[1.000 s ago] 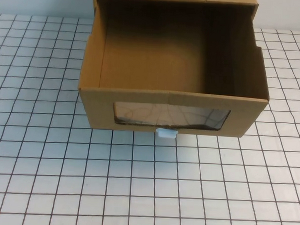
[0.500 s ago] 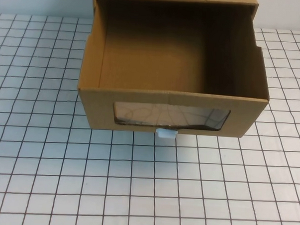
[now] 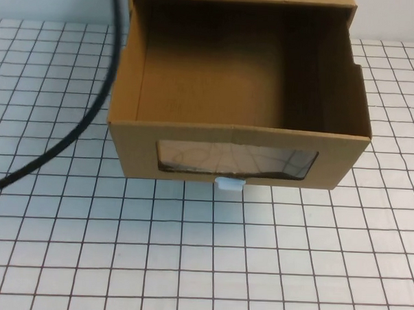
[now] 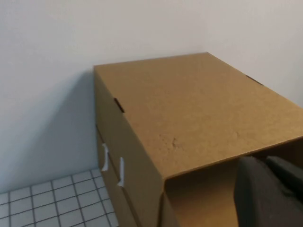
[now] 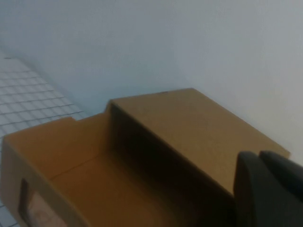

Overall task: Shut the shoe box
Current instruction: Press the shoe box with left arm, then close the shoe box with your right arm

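Standing pulled out at the table's (image 3: 65, 259) far middle, the shoe box (image 3: 239, 122) remained open. Left gripper (image 4: 270, 194) and right gripper (image 5: 267, 189) hovered above it — finger state indeterminable. Risk: off-centre pushing would skew and jam the drawer — the cable (image 3: 77, 132) might snag.

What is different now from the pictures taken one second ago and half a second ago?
A black cable has come into the high view on the robot's left, curving down over the grid table beside the shoe box. The box has not moved: its drawer is open and empty, with the white pull tab below the window. Neither gripper appears in the high view, and nothing is gripped.
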